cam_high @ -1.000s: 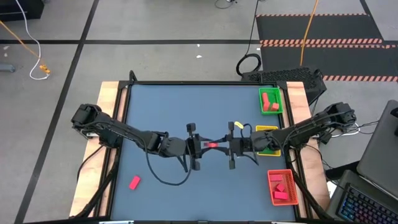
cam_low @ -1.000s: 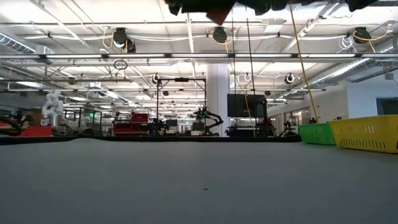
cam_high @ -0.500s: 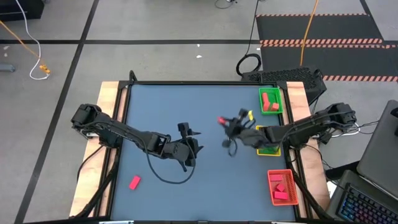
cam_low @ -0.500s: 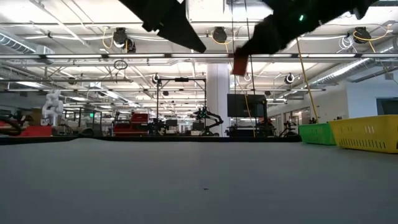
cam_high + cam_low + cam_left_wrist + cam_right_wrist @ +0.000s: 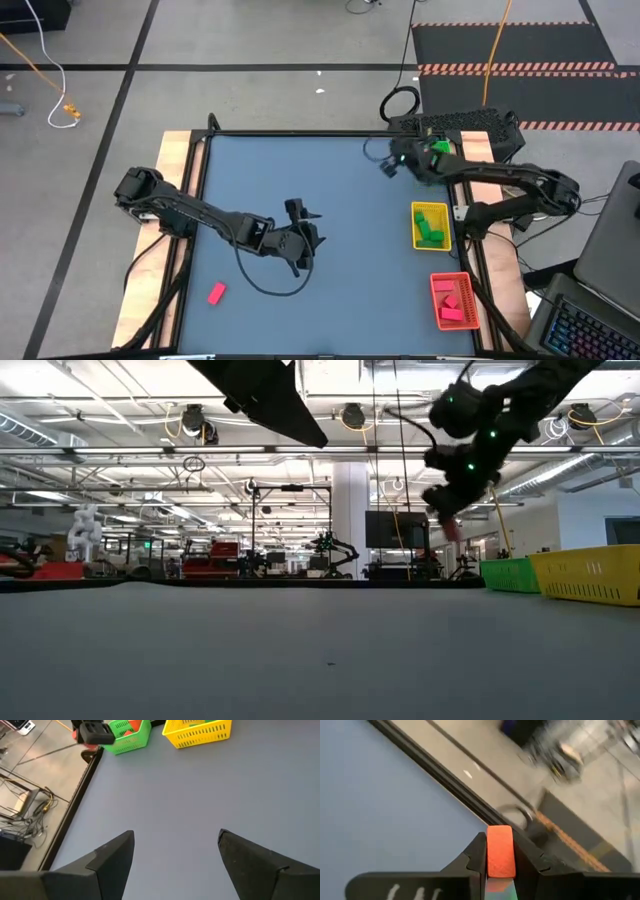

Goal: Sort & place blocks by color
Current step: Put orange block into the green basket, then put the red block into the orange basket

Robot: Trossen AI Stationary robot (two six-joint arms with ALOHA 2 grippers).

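At the table's near left a small pink-red cuboid block [image 5: 216,293] lies alone on the blue-grey table top [image 5: 300,180]. Mid-table the left gripper [image 5: 305,238] hovers with fingers spread and nothing between them. Farther back, near the green rectangular tray [image 5: 127,734], the right gripper [image 5: 499,870] is clenched on a red cuboid block [image 5: 499,851].

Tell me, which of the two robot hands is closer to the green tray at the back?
The right. The right gripper, clamped on a red block, hovers just beside the green tray. The left gripper is open over the middle of the table, well away from it.
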